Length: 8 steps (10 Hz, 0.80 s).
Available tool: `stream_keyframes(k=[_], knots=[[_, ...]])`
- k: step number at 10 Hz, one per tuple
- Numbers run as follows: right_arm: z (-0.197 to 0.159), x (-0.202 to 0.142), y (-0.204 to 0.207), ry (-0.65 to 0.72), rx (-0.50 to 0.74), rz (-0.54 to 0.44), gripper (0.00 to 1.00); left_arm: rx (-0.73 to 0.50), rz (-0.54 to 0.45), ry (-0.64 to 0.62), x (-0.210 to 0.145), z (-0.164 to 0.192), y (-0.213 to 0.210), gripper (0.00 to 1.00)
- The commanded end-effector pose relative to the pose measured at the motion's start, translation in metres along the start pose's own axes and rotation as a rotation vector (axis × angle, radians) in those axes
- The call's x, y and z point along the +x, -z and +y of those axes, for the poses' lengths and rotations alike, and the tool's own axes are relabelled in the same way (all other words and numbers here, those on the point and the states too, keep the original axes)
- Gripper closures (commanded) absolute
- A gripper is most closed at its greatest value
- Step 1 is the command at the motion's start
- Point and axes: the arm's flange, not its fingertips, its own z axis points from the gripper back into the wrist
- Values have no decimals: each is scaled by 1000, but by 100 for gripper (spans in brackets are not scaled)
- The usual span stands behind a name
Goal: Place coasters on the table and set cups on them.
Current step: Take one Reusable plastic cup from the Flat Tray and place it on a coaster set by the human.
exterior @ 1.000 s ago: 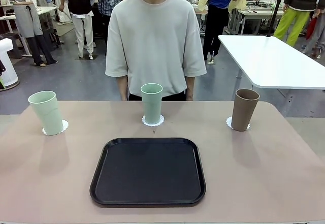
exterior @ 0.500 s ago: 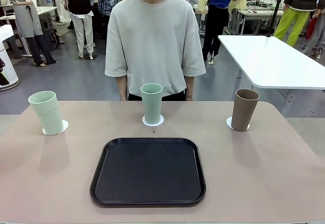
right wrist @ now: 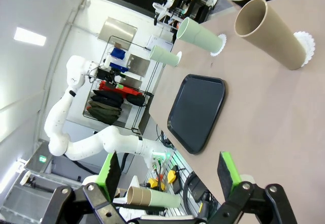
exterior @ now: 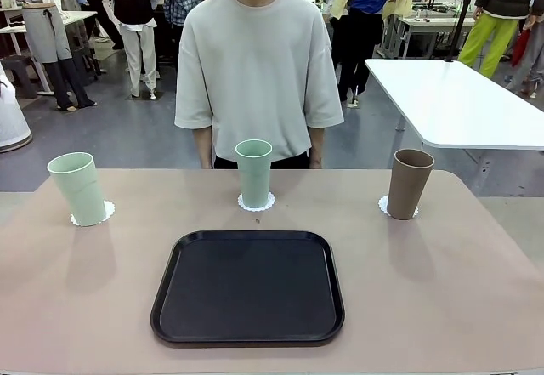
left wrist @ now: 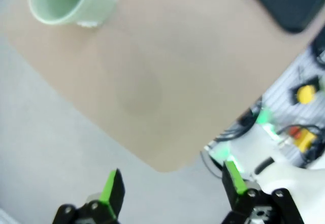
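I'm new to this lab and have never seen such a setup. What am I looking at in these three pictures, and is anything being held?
It is a two-armed robot sharing a table with a person at the far side. The front picture looks across from the robot's side. On the table lies a black tray, bare on top. Beyond it stand three cups, each on a white lace-edged coaster: a green cup at left, a green cup in the middle, a brown cup at right. The other two pictures come from cameras on the wrists. The left gripper and right gripper, with green pads, are open, holding nothing, off the table's edge.
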Motion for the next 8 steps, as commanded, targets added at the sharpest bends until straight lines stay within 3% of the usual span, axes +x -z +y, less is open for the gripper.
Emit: stream_keyframes(k=[1, 4, 5, 6, 7, 8], knots=[[0, 0, 0, -3, 13, -10, 0, 44, -46, 35, 3, 10, -5, 0], [0, 0, 0, -3, 13, -10, 0, 0, -19, 16, 2, 1, -2, 0], [0, 0, 0, -3, 13, -10, 0, -358, -234, -57, -7, 13, 2, 0], [0, 0, 0, -3, 13, -10, 0, -609, -360, -143, -23, 24, 20, 0], [0, 0, 0, -3, 13, -10, 0, -807, -448, -233, -41, 38, 43, 0], [0, 0, 0, -3, 13, -10, 0, -926, -521, -316, -53, 53, 60, 0]])
